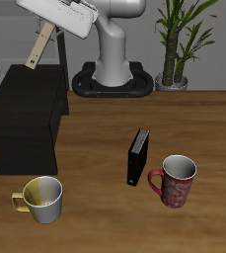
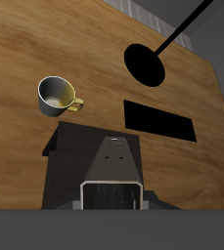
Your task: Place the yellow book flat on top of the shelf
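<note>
The yellow book (image 1: pixel 39 46), thin with a tan cover, hangs tilted from my gripper (image 1: pixel 49 33), which is shut on its upper end. It is held high in the air, above the back part of the shelf (image 1: pixel 26 119), a low black-brown cabinet with a flat top, and clear of it. In the wrist view the book (image 2: pixel 108 156) runs out from between the fingers of the gripper (image 2: pixel 112 187) as a grey wedge and hides what lies straight below.
A black upright book (image 1: pixel 137 156) stands mid-table. A red mug (image 1: pixel 176 181) is beside it, nearer the front edge. A yellow-handled mug (image 1: pixel 42 198) stands in front of the shelf and also shows in the wrist view (image 2: pixel 57 95). A potted plant (image 1: pixel 176 49) is beside the robot's base.
</note>
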